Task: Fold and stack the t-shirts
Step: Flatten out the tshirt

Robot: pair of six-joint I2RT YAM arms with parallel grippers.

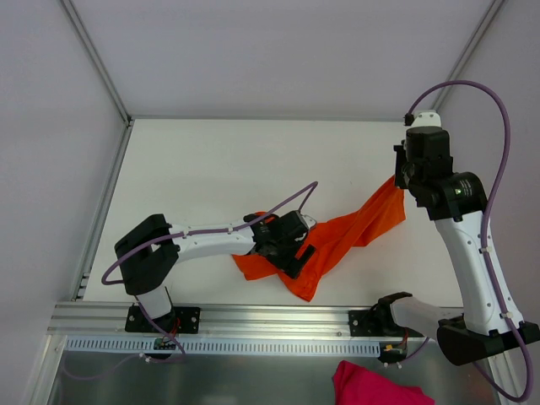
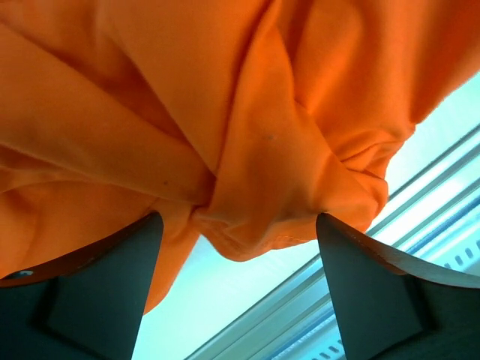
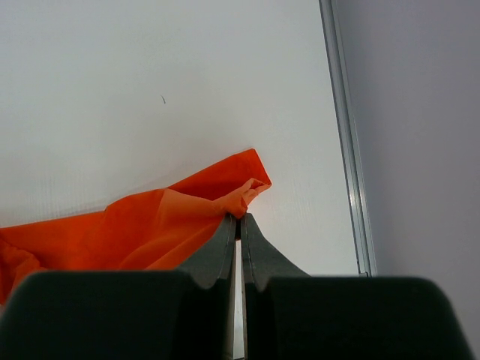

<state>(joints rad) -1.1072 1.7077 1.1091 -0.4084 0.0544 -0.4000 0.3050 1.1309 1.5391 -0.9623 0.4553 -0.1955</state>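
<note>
Nothing is folded yet: the crumpled t-shirt point(image 1: 337, 240) is pinched at a corner by the right gripper point(image 3: 240, 219), the left gripper point(image 2: 238, 219) is spread wide, empty.

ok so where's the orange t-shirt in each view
Top external: orange t-shirt stretched from centre up to the right side.
Left wrist: fills the upper frame, bunched above the open left gripper.
Right wrist: lower left, corner pinched in the shut right gripper.
Shared landmark: the white table under it.
</note>
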